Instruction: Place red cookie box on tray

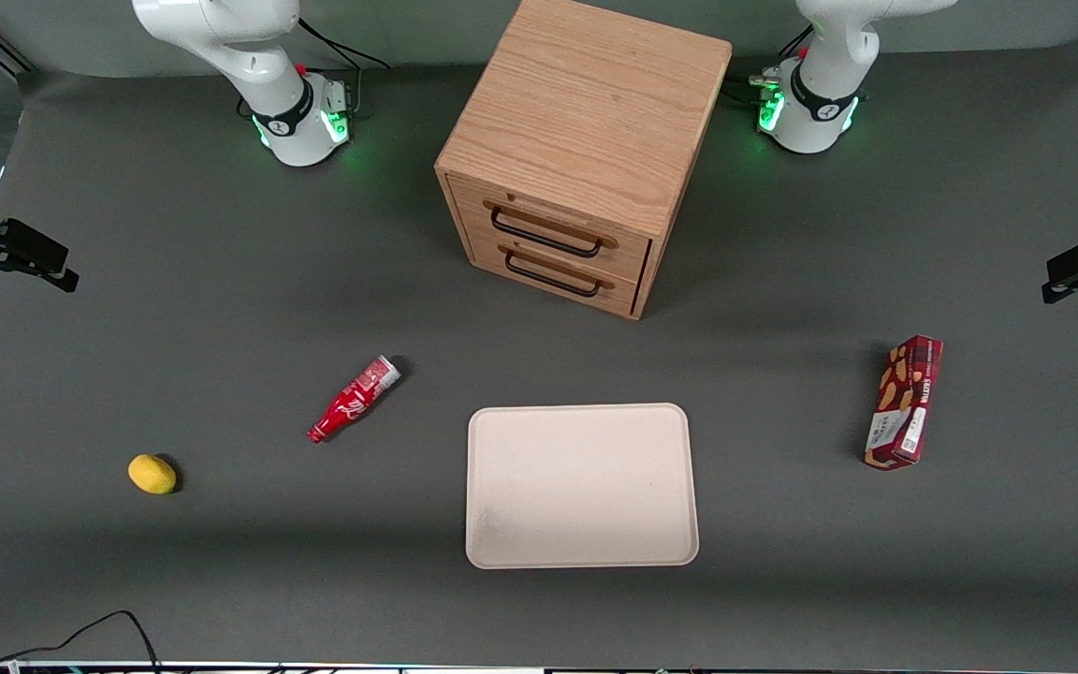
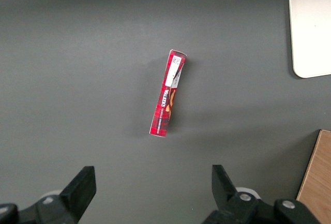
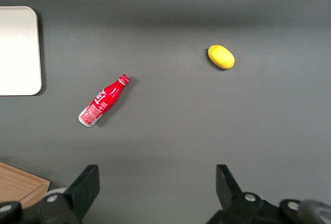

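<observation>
Tray (image 1: 582,486) nearest the front camera, lower middle of the front frame: flat, cream, rounded corners, low rim, nothing on it.

Red cookie box (image 1: 904,403) lies flat on the grey table (image 1: 782,562), right of middle in the front frame, toward the working arm's end, well apart from the tray. Long, narrow, dark red with tan cookie pictures; white label at the end nearer the camera.

Gripper (image 2: 152,193) high above the box, at the right edge of the front frame. Fingers (image 2: 83,185) spread wide, holding nothing; box sits untouched in the wrist view.

Step in hand, by my reading: approach, nothing grasped yet. Next move calls for descending over the box, closing across its narrow width, lifting, carrying toward the tray.

Outward: wooden drawer cabinet (image 1: 586,150) upper middle; small red bottle (image 1: 353,400) and yellow lemon (image 1: 152,474) lower left.
</observation>
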### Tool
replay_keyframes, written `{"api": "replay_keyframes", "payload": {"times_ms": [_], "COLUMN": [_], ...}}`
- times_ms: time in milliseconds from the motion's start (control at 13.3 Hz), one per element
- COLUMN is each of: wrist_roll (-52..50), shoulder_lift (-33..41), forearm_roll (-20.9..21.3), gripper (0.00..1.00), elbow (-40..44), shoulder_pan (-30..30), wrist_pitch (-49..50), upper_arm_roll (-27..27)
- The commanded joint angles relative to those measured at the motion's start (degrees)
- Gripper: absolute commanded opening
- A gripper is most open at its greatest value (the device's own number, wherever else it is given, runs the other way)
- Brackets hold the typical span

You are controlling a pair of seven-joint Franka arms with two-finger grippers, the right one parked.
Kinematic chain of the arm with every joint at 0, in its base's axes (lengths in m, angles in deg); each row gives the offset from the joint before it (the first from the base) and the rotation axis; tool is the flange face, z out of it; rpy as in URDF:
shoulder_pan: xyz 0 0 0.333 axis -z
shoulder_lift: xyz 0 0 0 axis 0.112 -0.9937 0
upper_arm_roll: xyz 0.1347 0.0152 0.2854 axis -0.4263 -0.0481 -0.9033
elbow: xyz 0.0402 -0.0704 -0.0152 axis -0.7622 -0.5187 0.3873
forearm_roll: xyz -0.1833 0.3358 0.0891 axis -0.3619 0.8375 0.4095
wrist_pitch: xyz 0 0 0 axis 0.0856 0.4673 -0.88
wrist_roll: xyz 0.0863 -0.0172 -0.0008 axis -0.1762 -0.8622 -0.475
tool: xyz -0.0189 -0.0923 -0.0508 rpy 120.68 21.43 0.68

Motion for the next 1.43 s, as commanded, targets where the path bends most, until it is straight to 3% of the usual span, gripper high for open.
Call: {"api": "replay_keyframes", "payload": {"times_ms": [0,602,977,1353], "wrist_roll": [0.6,-0.3,3.2,13.8], "shoulder_lift": [0.1,-0.8,-6.1,-8.7], "forearm_roll": [-0.4,0.0,0.5,0.6], "gripper": [1.00,1.00,1.00,1.00], "elbow": [0.8,0.7,-0.7,-9.8], "shoulder_pan": [-0.1,0.9,0.9,-0.2], "wrist_pitch": [1.2,1.0,-1.9,-14.4], "upper_arm_roll": [0.1,0.3,0.6,0.5]}}
